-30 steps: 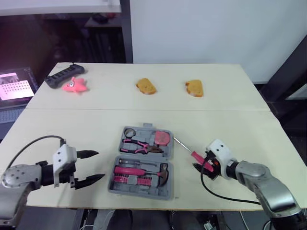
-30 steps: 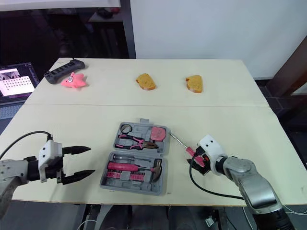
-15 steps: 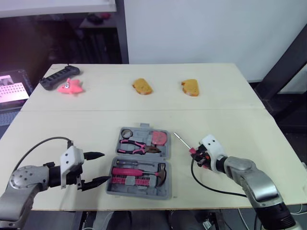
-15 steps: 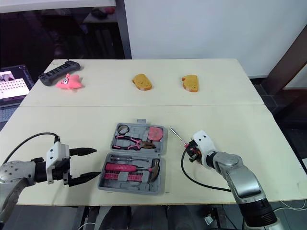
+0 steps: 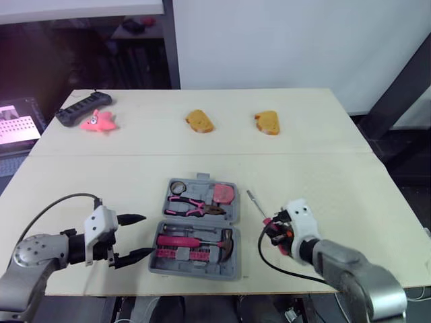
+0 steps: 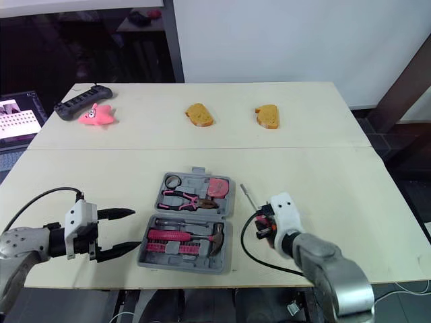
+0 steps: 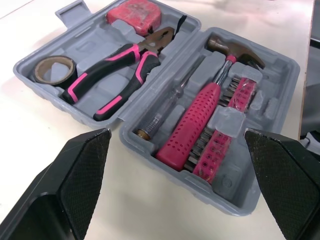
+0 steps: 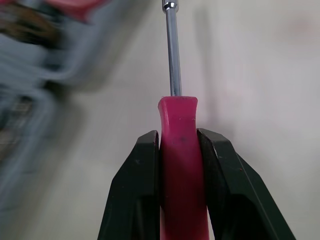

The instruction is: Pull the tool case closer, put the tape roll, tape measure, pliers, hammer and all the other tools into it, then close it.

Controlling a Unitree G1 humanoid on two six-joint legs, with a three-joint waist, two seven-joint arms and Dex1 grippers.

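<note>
The grey tool case (image 5: 232, 269) lies open at the table's front centre. It holds a tape roll (image 5: 178, 186), pink-handled pliers (image 5: 190, 204), a pink tape measure (image 5: 227, 194), a hammer (image 5: 195, 240) and a row of bits. My left gripper (image 5: 133, 236) stands open just left of the case, and its black fingers (image 7: 75, 170) frame the case in the left wrist view. Right of the case, my right gripper (image 5: 275, 229) is shut on the pink handle (image 8: 178, 150) of a screwdriver. The screwdriver's steel shaft (image 5: 256, 203) points away from me.
Two pieces of bread (image 5: 200, 121) (image 5: 267, 122) lie at the back of the table. A pink toy (image 5: 97, 121) and a black power strip (image 5: 82, 110) sit at the back left. A screen (image 5: 17, 124) stands off the left edge.
My right gripper has shut on the screwdriver handle and shifted with it slightly nearer the front edge. The camera moved a little. The left gripper has moved slightly towards the case and kept its opening.
</note>
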